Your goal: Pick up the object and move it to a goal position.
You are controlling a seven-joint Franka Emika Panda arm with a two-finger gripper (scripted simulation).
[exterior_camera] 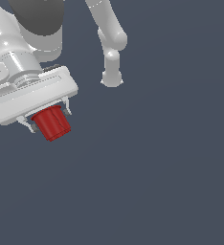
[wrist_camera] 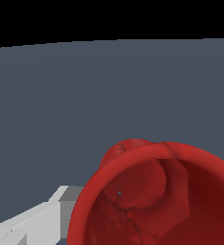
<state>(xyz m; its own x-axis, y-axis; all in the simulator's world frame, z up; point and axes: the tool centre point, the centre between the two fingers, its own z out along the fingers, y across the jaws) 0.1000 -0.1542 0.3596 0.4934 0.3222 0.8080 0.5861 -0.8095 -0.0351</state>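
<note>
The red cup-like object (exterior_camera: 51, 123) sits between the two fingers of my white gripper (exterior_camera: 50, 117) at the exterior view's upper left, rim toward the hand and narrow end pointing down and away. The gripper is shut on it and holds it above the grey floor. In the wrist view the object (wrist_camera: 152, 201) fills the lower right, its hollow inside and ridged rim facing the camera. One light grey finger (wrist_camera: 32, 220) shows beside it; the other finger is hidden behind the cup.
The arm's white links and base (exterior_camera: 112, 76) stand at the back centre of the exterior view. The dark blue-grey floor (exterior_camera: 157, 182) spreads around; no goal marker shows.
</note>
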